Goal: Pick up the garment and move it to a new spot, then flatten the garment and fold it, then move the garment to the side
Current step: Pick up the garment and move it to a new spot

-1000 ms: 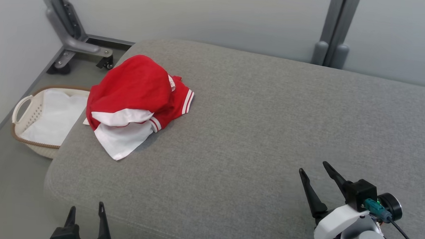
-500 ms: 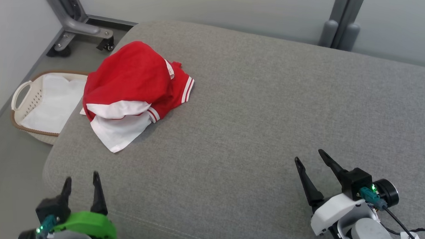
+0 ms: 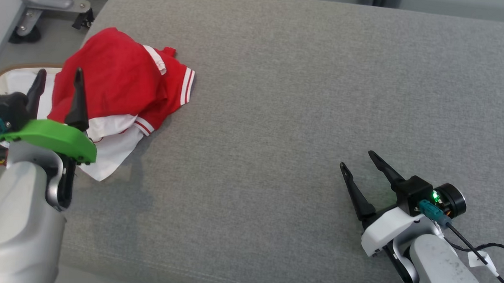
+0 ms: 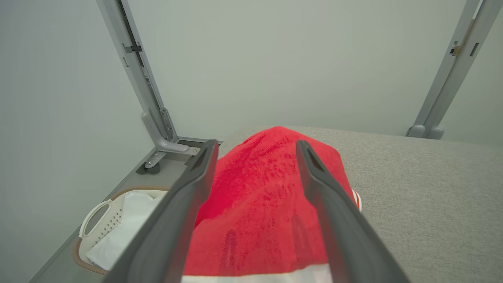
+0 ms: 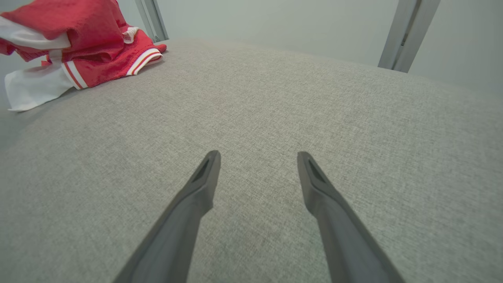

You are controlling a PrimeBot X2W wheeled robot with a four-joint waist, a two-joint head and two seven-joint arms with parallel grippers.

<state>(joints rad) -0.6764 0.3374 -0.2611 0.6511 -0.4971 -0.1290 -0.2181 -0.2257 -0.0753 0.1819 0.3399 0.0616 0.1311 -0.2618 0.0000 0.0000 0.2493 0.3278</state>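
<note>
surface: wide grey fabric cushion [image 3: 300, 93], takes most of the head view, rounded edge on the near left
garment: red top with white panels and red-white striped cuffs [image 3: 115, 79], crumpled in a mound at the far left of the cushion; white part spills toward the near left edge, one striped cuff points right
basket: pale plastic basket [image 4: 103, 226], brown rim, loop handle, white cloth inside; on the floor left of the cushion, just beside the garment end
frame: grey metal post [image 4: 133, 74] with a wheeled foot, far left behind the cushion, against a plain wall
left gripper: [image 3: 60, 72] green-topped wrist, at the near left side of the garment, jaws spread wide and holding nothing; wrist view has both fingers framing the red mound; contact with cloth can't be judged
right gripper: [image 3: 356, 158] near right over bare cushion, well apart from the garment, jaws spread wide, nothing between them
</note>
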